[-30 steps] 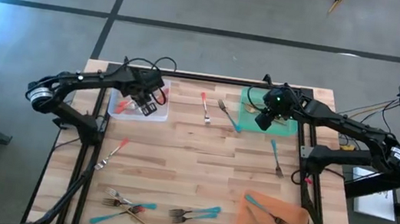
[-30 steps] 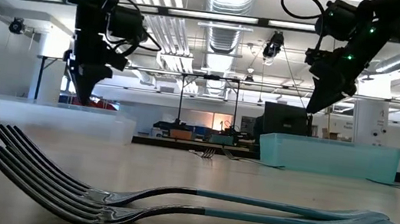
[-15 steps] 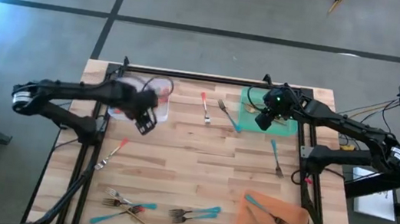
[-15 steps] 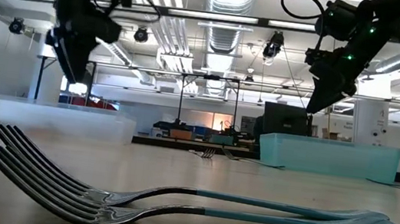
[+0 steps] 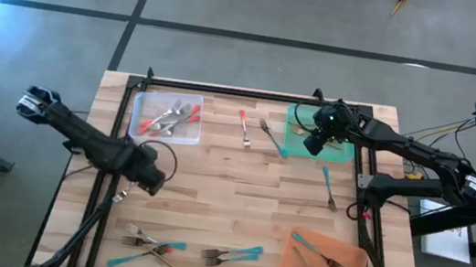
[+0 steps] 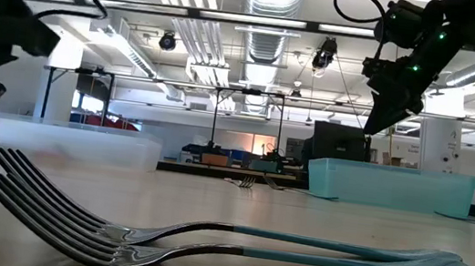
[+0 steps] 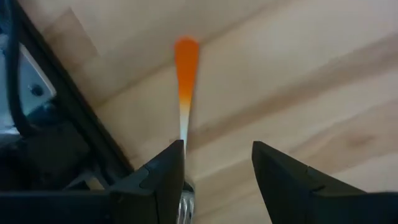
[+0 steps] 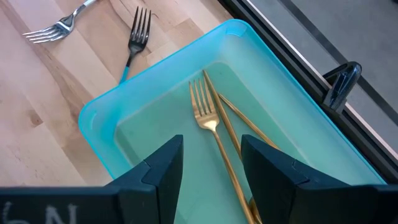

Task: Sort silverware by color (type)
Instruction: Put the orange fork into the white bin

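The left gripper (image 7: 214,180) hangs open and empty over the table's (image 5: 214,172) nine o'clock edge. A red-handled fork (image 7: 185,81) lies just off one finger, its long axis running straight ahead, handle tip farthest. The right gripper (image 8: 208,165), parted and empty, hovers over the green tray (image 8: 99,118) at two o'clock, where gold forks (image 8: 211,134) lie lengthwise.

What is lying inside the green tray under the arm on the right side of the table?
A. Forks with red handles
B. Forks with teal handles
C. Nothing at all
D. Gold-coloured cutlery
D: the right wrist view shows a gold fork and another thin gold piece beside it lying in the green tray, with the right gripper open above them.
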